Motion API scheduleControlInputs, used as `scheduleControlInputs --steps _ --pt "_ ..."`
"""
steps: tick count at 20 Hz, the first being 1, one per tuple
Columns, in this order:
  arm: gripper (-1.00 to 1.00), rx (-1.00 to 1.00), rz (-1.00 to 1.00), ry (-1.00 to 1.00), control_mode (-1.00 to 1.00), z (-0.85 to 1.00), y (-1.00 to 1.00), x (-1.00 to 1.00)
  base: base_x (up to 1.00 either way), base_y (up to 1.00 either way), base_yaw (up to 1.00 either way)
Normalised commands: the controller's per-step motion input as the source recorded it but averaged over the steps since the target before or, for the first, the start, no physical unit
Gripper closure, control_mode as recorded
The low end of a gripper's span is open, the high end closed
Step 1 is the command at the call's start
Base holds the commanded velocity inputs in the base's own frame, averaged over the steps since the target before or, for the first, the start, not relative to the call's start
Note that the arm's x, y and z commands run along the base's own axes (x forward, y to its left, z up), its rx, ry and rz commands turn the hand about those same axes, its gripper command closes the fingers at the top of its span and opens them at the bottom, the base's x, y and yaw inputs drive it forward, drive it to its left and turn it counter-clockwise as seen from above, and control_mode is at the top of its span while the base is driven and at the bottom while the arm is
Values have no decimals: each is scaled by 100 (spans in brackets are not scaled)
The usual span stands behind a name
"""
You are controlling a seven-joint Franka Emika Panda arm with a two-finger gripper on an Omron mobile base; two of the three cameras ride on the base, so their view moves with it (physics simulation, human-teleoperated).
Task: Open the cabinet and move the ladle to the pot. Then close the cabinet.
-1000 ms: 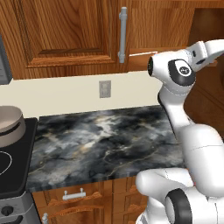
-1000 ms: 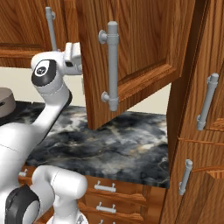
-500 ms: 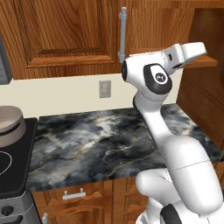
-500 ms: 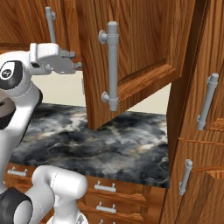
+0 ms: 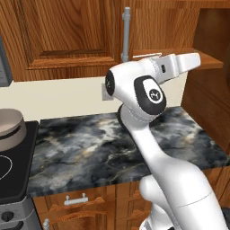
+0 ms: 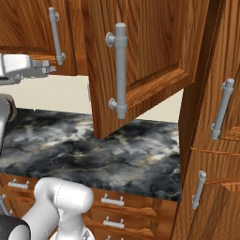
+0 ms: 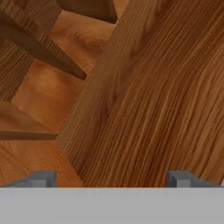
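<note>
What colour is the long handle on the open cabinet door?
Grey metal. The handle stands out clearly against the reddish-brown cabinet door in the right base view.

The cabinet is showing two doors, one swung open and one shut. Four long vertical bar handles are standing in the right base view: two on those doors and two on the tall unit at the right. At least three small horizontal drawer handles are showing below one dark marble surface. One pot is sitting on one stove, and one wall outlet is showing on the backsplash.
</note>
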Motion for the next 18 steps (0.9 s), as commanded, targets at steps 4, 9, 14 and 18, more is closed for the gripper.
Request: scheduleControlInputs --steps 4,9,14,18 --pt "-100 15 15 -12 -100 5 50 -9 0 0 0" --pt "-100 17 16 -3 -100 31 34 -3 0 0 0" --pt "-100 11 25 0 -100 40 11 0 0 0 0" --pt "-100 7 29 0 -100 0 8 0 0 0 0"
